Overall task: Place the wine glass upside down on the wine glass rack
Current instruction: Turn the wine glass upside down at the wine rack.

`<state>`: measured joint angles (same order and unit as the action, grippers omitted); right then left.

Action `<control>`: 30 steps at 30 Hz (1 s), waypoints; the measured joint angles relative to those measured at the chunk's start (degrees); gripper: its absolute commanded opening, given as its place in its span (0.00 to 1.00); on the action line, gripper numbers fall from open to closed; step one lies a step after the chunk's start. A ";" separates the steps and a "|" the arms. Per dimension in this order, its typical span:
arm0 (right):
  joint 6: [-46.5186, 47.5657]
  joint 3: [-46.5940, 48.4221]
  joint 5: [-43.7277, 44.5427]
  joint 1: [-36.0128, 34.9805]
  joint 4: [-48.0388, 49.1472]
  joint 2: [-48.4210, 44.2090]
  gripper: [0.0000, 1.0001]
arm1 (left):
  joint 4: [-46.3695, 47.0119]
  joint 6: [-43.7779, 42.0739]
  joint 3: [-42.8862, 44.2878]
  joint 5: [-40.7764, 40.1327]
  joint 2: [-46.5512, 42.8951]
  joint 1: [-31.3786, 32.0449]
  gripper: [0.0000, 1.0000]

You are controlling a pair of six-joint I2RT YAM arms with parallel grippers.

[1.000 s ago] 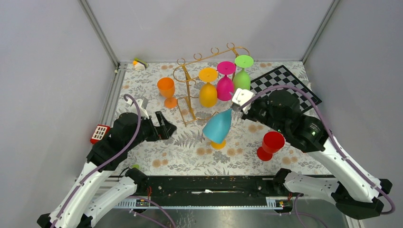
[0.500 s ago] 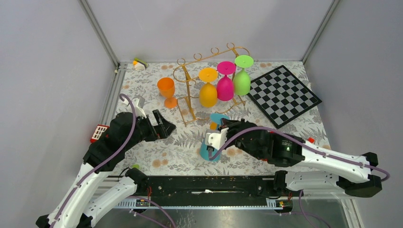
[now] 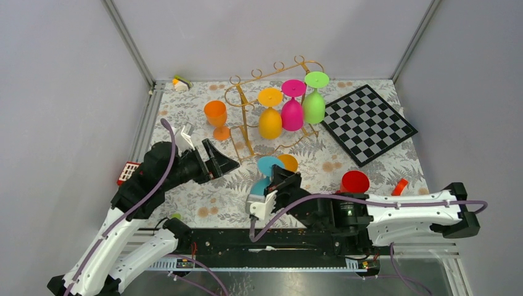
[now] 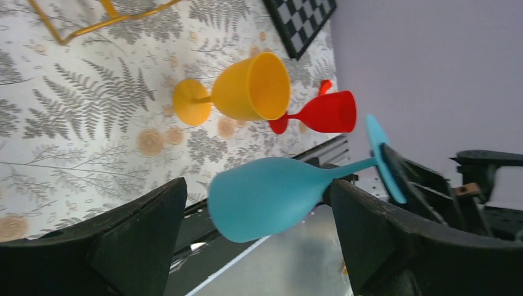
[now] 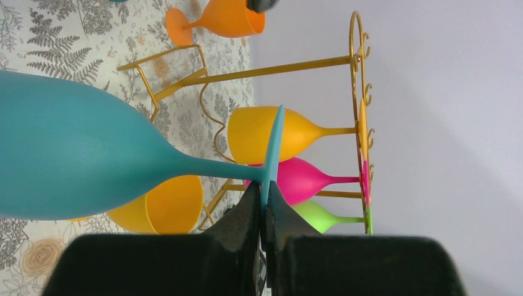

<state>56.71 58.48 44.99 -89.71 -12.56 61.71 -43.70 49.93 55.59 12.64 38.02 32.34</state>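
The gold wire wine glass rack (image 3: 247, 92) stands at the back with a yellow (image 3: 270, 120), a pink (image 3: 292, 111) and a green glass (image 3: 314, 102) hanging upside down from it. It also shows in the right wrist view (image 5: 358, 92). My right gripper (image 3: 277, 182) is shut on the thin foot of the blue wine glass (image 3: 261, 185), pinching the foot edge (image 5: 269, 179), and holds the glass (image 5: 68, 160) tilted above the near middle of the table. My left gripper (image 3: 217, 161) is open and empty just left of it; the blue bowl (image 4: 271, 197) shows beyond its fingers.
A loose yellow glass (image 3: 287, 162) sits just behind the blue one. A red glass (image 3: 354, 182) is to the right and an orange glass (image 3: 216, 117) stands left of the rack. A chessboard (image 3: 367, 123) lies at the back right. A red-white block (image 3: 129, 172) sits at the left edge.
My right arm has swung from beside the rack down to the near middle, carrying the blue glass with it. My left gripper has edged slightly right.
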 measured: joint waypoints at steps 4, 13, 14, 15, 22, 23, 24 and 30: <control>1.86 -0.87 4.92 -3.02 5.09 2.75 0.00 | 1.77 2.54 0.00 3.06 -1.25 0.00 0.86; 19.10 -9.14 14.25 -8.20 33.48 9.27 0.00 | 5.33 6.88 0.02 9.57 -1.88 0.00 0.78; 20.87 -9.42 14.69 -8.33 35.80 10.38 0.00 | 5.77 7.28 0.04 10.27 -1.88 0.00 0.76; 22.34 -9.62 15.32 -8.48 37.66 11.32 0.00 | 6.23 7.61 0.09 11.04 -1.81 0.00 0.75; 27.41 -9.68 17.20 -9.46 43.41 13.03 0.00 | 7.89 9.05 0.70 16.15 -0.68 0.00 0.57; 27.67 -9.68 17.42 -9.60 43.67 13.03 0.00 | 7.85 9.20 0.70 16.81 -0.46 0.00 0.56; 27.85 -9.68 17.51 -9.64 43.78 13.03 0.00 | 7.87 9.25 0.70 17.38 -0.26 0.00 0.55; 28.41 -9.68 17.53 -9.73 43.80 13.05 0.00 | 7.87 9.49 0.72 19.63 0.96 0.02 0.44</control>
<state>85.12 48.80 62.52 -99.44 31.24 74.76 -35.83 59.42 56.31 32.27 38.98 32.36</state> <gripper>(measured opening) 0.033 0.499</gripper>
